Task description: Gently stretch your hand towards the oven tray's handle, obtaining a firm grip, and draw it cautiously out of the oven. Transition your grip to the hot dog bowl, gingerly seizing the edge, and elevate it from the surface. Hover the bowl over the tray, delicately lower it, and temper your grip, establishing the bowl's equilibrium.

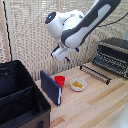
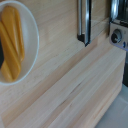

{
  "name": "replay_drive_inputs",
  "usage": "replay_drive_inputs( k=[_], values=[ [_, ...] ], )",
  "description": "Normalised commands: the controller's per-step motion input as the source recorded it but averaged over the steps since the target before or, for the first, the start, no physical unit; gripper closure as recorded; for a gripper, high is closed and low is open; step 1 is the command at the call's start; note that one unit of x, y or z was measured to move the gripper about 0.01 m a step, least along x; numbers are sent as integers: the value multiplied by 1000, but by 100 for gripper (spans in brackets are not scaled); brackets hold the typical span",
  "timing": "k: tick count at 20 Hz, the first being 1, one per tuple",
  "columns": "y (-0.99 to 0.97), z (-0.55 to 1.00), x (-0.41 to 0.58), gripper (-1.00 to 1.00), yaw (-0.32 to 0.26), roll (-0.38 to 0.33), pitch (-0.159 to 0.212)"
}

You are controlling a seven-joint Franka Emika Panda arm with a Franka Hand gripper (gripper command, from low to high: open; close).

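**Pale wood surface, bowl on it, rack drawn out of the oven**

Pale wood makes up the surface point(image 1: 100, 102) in the exterior view, and the hot dog bowl point(image 1: 78, 84) sits on it, cream-white with yellow-orange food inside. I take that bowl as my landmark. Just beside it, toward the exterior view's left, stands a small red cup point(image 1: 60, 81), and past the cup a dark blue flat board point(image 1: 50, 87) stands on edge. Further that way a large black open case point(image 1: 20, 97) fills the corner. Toward the exterior view's right of the bowl and behind it, the oven point(image 1: 113, 55) stands on the surface, and the oven tray point(image 1: 96, 71) juts out of its front, with the oven tray's handle point(image 1: 93, 74) on the near edge, apart from the bowl. My end effector point(image 1: 61, 54) hangs in the air above the bowl and cup, touching nothing; my fingers are apart.

From the wrist view, the hot dog bowl point(image 2: 15, 42) lies on the wood with long yellow-orange pieces inside. Near it, apart from its rim, a dark metal bar of the oven tray point(image 2: 83, 22) reaches in, and beyond that a corner of the oven point(image 2: 119, 27) shows a round knob. My fingers are not clearly seen here.
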Motion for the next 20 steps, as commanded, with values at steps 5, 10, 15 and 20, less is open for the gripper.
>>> replay_drive_inputs(
  k=[5,10,15,20],
  values=[
    [-285,-41,85,-100,157,-234,-38],
    [-307,-57,60,-100,140,-260,7],
    [-353,-90,0,-100,129,-279,0],
    [-521,-69,0,-100,85,-279,6]
  ],
)
